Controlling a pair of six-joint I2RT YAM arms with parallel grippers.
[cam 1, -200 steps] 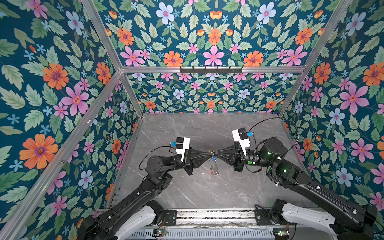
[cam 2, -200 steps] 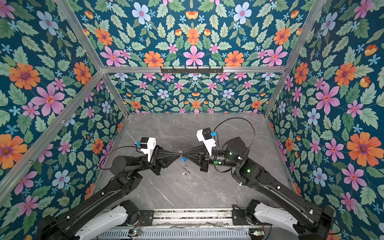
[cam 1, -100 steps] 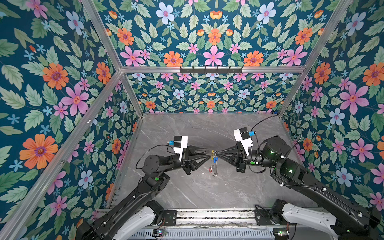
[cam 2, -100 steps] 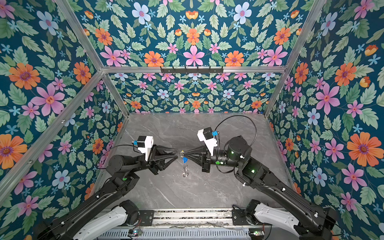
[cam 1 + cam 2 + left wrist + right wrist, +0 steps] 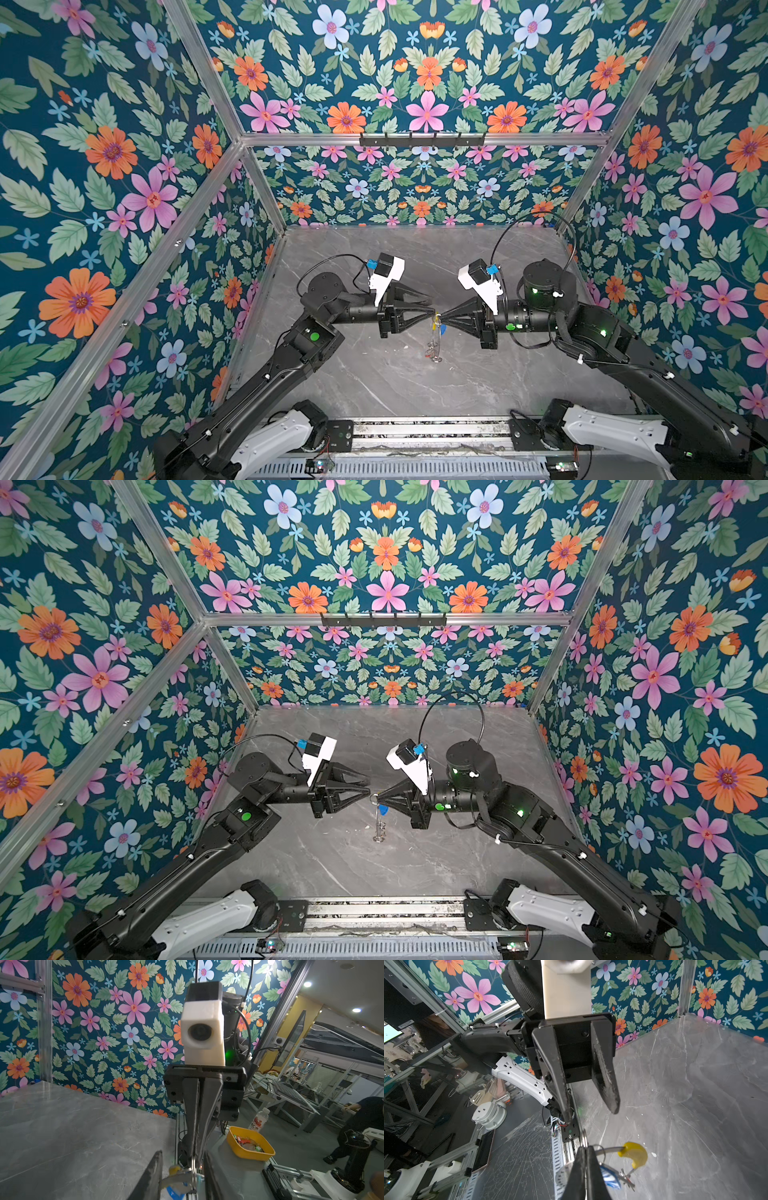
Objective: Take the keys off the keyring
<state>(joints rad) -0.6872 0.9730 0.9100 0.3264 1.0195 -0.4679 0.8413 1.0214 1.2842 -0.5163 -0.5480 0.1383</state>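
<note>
The keyring [image 5: 435, 332] hangs edge-on above the grey table [image 5: 374, 386], between both grippers. Its yellow arc [image 5: 634, 1156] and a key with a blue tag [image 5: 609, 1176] show near the top; small silvery pieces [image 5: 434, 355] dangle lower. My right gripper [image 5: 585, 1149] is shut on the keyring's thin rim, as both top views also show [image 5: 376, 799]. My left gripper [image 5: 182, 1176] is open. Its fingers [image 5: 154, 1174] stand either side of the yellow arc [image 5: 174, 1168], a silvery key [image 5: 179, 1178] and the blue tag [image 5: 174, 1193]. In a top view the left gripper [image 5: 431, 305] almost meets the right gripper [image 5: 442, 316].
Floral walls close the table on three sides, with a black hook rail [image 5: 422, 139] on the back wall. A metal rail [image 5: 415, 432] runs along the front edge. Outside the cell stand a yellow tub [image 5: 268, 1152] of tagged keys and a bottle [image 5: 259, 1121].
My left gripper was shut against the right gripper's tip, drew back left and opened, then came right again with its jaws round the hanging keys. The right gripper stays shut on the keyring.
</note>
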